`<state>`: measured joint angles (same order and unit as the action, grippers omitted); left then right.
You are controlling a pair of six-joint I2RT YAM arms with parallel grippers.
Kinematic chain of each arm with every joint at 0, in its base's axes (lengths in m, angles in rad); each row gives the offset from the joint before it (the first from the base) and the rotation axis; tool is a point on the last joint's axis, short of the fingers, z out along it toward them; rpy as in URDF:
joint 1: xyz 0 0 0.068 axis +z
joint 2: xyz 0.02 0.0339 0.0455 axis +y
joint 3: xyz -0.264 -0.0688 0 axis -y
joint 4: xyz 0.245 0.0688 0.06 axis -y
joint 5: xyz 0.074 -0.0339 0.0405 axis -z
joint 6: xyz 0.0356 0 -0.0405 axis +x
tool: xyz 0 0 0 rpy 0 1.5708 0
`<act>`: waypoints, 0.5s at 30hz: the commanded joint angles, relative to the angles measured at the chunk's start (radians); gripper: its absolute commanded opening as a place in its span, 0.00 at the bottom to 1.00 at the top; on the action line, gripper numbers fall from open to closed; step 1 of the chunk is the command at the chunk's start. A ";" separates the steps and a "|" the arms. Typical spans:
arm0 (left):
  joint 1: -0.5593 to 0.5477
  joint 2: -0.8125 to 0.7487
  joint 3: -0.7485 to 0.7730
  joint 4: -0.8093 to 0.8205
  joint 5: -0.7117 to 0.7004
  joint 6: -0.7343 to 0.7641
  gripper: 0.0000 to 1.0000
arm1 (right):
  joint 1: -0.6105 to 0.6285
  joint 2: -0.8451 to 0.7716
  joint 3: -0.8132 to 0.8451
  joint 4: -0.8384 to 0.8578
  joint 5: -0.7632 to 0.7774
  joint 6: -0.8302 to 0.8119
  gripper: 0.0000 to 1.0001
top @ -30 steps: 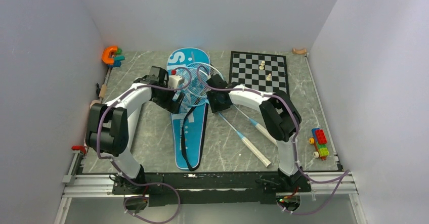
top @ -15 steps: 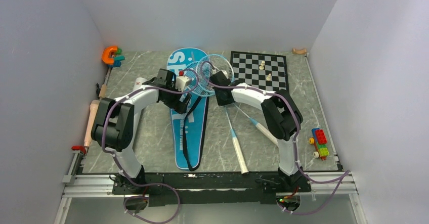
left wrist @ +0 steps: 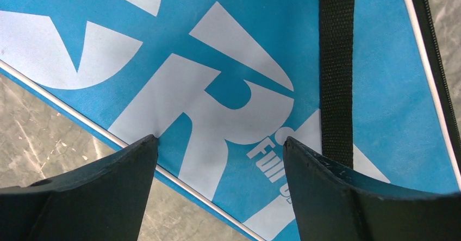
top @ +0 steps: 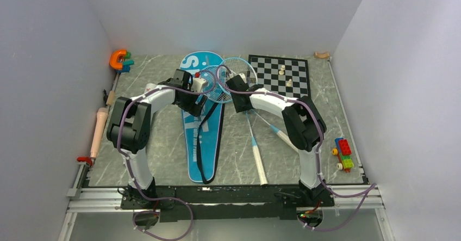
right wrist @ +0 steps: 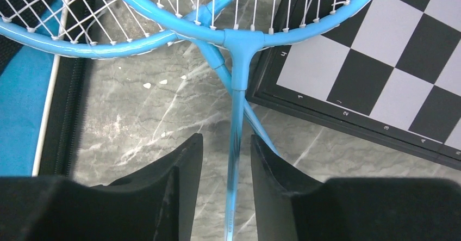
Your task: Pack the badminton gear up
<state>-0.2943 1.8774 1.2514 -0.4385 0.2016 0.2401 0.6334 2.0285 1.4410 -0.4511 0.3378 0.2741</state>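
Right gripper (right wrist: 225, 138) jaws stand slightly apart around the racket shaft (right wrist: 237, 105); I fear it slips, snagging the crossed second racket (right wrist: 108, 49)

Matt blue cloth bag (left wrist: 375, 88), glossy racket frame (right wrist: 239, 37), smooth marbled tabletop (right wrist: 136, 127)

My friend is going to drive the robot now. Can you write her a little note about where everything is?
Left end effector: open, empty, over the blue bag.
Right end effector: open, one finger each side of one racket at its shaft, not pinching.
Other racket lies on the table. Their heads overlap by the bag's wide end, not inside it.
Shuttlecocks: none in view.
Done: nothing packed.
Left: put both rackets and any shuttlecocks into the bag.
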 commanded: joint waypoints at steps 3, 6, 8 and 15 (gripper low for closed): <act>-0.001 0.027 0.059 -0.030 -0.029 -0.012 0.85 | -0.011 -0.050 0.038 -0.030 0.138 -0.057 0.49; -0.002 0.051 0.092 -0.048 -0.050 -0.010 0.81 | -0.014 -0.047 0.042 -0.032 0.184 -0.073 0.52; -0.002 0.069 0.114 -0.061 -0.064 -0.010 0.78 | -0.014 -0.034 0.053 -0.037 0.199 -0.083 0.52; -0.009 0.106 0.147 -0.074 -0.117 0.011 0.70 | -0.014 0.030 0.079 -0.027 0.199 -0.120 0.47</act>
<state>-0.2977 1.9610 1.3651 -0.4976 0.1337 0.2413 0.6220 2.0331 1.4734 -0.4812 0.4984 0.1932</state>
